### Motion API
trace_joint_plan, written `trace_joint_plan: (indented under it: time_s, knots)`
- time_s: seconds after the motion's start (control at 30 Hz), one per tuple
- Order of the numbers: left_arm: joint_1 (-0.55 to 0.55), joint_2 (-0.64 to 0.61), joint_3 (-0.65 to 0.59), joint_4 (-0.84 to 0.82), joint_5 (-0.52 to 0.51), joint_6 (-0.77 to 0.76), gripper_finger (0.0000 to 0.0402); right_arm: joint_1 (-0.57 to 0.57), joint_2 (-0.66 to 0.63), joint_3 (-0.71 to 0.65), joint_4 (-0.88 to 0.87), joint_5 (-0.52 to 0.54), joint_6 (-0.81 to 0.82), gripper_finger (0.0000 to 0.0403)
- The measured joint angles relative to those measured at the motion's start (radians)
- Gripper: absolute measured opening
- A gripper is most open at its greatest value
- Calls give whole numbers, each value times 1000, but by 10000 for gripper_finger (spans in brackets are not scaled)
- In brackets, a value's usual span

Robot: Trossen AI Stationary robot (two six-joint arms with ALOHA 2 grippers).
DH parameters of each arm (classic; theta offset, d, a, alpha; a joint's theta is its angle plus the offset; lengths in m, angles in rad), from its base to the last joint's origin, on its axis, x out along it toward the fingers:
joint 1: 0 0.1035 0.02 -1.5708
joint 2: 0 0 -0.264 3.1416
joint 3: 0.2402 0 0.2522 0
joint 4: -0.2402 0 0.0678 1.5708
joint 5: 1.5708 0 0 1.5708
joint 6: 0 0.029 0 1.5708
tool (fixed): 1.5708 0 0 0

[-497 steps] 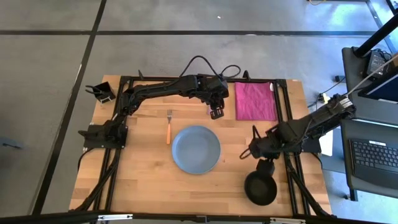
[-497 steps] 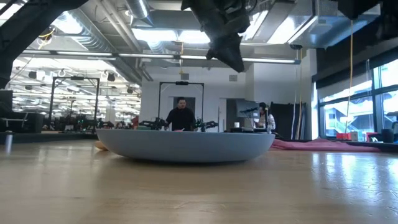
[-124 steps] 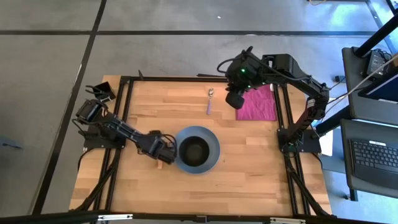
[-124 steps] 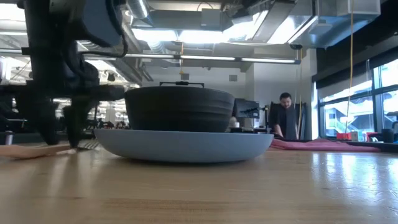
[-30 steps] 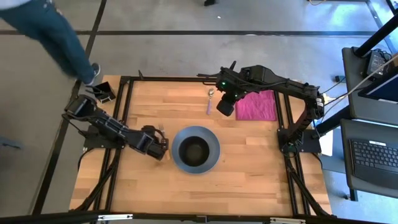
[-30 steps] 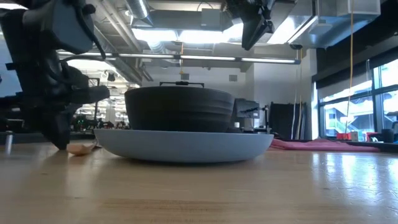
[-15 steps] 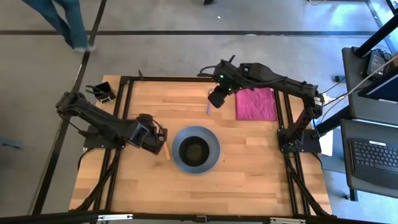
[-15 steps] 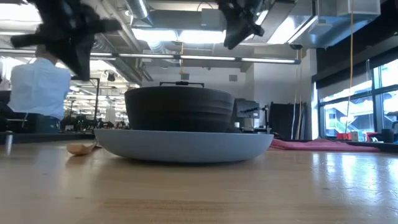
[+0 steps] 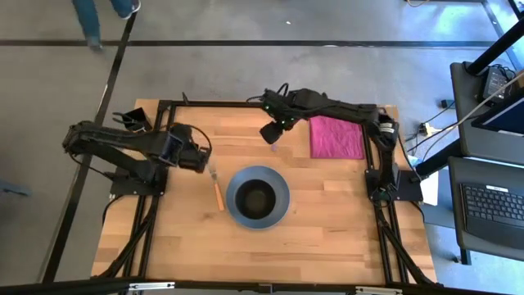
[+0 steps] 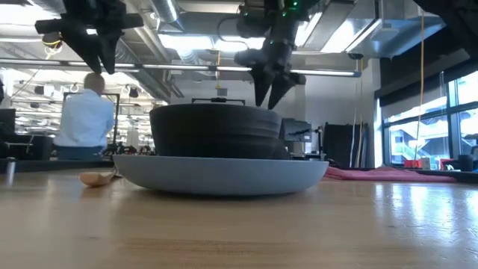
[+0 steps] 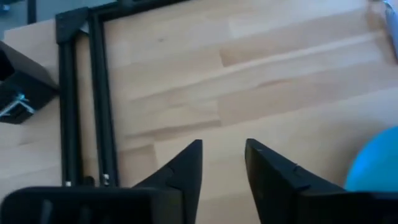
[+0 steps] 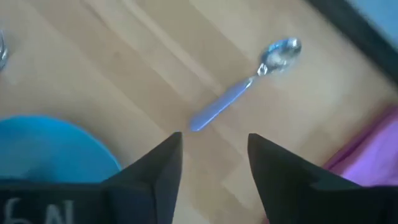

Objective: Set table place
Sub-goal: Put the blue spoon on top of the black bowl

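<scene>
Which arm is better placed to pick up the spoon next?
Right. Its tool hangs open just above the purple-handled spoon, near the pink cloth. The left tool is across the table, near the fork, beside the plate holding the bowl.

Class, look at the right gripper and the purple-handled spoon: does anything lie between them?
Nothing visible does. The right gripper hangs open above the spoon, with only bare table around it; the pink cloth lies off to one side.
</scene>
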Motion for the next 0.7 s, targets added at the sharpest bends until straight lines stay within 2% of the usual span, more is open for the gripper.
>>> trace_joint_plan:
  time_s: [0.1, 0.23, 0.37, 0.53, 0.7]
  knots:
    - [54, -43, 0, 3, -1, 32, 132, 22, 16, -1, 2, 34, 162, 186]
    - [104, -101, 1, 0, -12, 149, 144, 57, 26, -1, 31, 201, 422, 181]
    - [137, -148, 1, 1, -72, 299, 146, 84, 50, 0, 97, 338, 513, 179]
    - [179, -196, 1, 1, -76, 435, 138, 98, 119, 0, 119, 340, 617, 179]
    - [206, -242, 2, 0, -70, 501, 135, 106, 200, -1, 74, 290, 672, 178]
